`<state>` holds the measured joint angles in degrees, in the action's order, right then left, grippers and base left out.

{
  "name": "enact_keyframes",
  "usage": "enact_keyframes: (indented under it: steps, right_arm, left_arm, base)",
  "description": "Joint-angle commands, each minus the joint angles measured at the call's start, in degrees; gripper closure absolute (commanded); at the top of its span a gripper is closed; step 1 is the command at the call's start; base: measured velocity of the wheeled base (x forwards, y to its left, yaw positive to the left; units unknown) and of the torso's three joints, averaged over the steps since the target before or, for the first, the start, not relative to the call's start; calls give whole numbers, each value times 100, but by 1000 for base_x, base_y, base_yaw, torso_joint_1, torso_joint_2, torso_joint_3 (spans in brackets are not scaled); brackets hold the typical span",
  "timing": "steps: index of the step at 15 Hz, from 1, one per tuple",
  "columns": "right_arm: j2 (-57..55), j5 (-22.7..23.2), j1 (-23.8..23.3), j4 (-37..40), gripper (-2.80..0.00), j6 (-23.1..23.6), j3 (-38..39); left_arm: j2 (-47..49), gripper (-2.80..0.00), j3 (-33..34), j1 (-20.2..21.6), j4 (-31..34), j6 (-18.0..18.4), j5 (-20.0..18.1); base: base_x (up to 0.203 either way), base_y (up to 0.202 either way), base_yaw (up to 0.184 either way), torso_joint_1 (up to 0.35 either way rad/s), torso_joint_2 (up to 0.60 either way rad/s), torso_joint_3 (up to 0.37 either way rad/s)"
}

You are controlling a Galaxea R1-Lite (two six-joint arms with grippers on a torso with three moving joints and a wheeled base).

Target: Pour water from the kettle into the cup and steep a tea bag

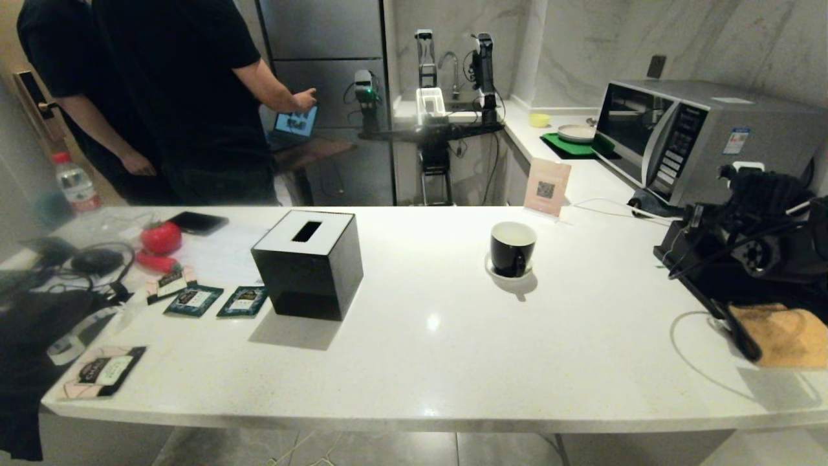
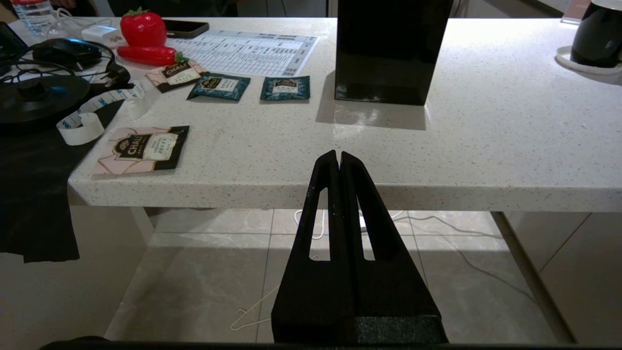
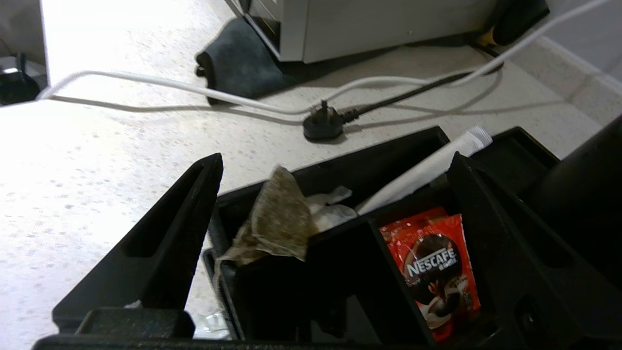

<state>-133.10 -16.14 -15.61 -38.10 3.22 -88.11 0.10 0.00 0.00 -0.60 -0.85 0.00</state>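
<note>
The left gripper (image 2: 338, 158) is held raised in front of the near edge of the white worktop (image 1: 453, 336), its jaws pressed together on nothing. Just beyond that edge, a pink-and-black sachet (image 2: 141, 149) lies flat at the worktop's left corner. Further in, two teal sachets (image 2: 219, 87) are laid side by side, with another pink-and-black one beside them, and just to their right a black cube tissue box (image 1: 308, 263) with a white top is set upright. Behind the sachets a printed sheet (image 2: 245, 48), a red strawberry-shaped object (image 2: 143, 28) and a dark phone (image 1: 197, 222) are seen, and a water bottle (image 1: 76, 182) is stood at the far left.

On the right, the right gripper (image 3: 335, 163) is poised over a black compartmented tray (image 3: 398, 150) near the worktop's right end, its jaws spread wide and nothing held between them. The tea bag (image 3: 279, 218) is propped in the tray's corner compartment, between the spread jaws but touched by neither. In the adjoining compartment a red Nescafe sachet (image 3: 437, 267) is stood, and a white stick packet (image 3: 427, 170) is leaned across the tray.

The cup (image 1: 512, 248) is placed on its white saucer (image 1: 495, 270) toward the middle of the worktop, well apart from the tray and the tissue box. Whether liquid is in it cannot be told.

Beyond the tray, a black plug (image 3: 323, 125) and white cables are laid on the worktop before a microwave (image 1: 698, 139). At the far left, a person in dark clothes (image 1: 168, 84) is standing behind the worktop.
</note>
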Motion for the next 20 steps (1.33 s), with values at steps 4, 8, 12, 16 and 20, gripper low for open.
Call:
enact_keyframes:
  steps: [4,8,12,16,20]
  right_arm:
    - [-137,-12,-83,-22,-280,3,1]
    - [-155,-12,-118,-14,-280,3,37]
    - [-225,5,-118,-31,-280,-5,48]
    - [-269,5,-118,-49,-280,-14,39]
    - [-315,5,-115,-66,-280,-14,19]
  left_arm:
    - [-1,0,0,0,-2,-3,0]
    - [-1,0,0,0,-2,-3,0]
    - [-1,0,0,0,-2,-3,0]
    - [-1,0,0,0,-2,-3,0]
    - [8,0,0,0,-2,-3,0]
  base:
    - [0,0,0,0,0,0]
    - [0,0,0,0,0,0]
    - [0,0,0,0,0,0]
    - [0,0,0,0,0,0]
    - [0,0,0,0,0,0]
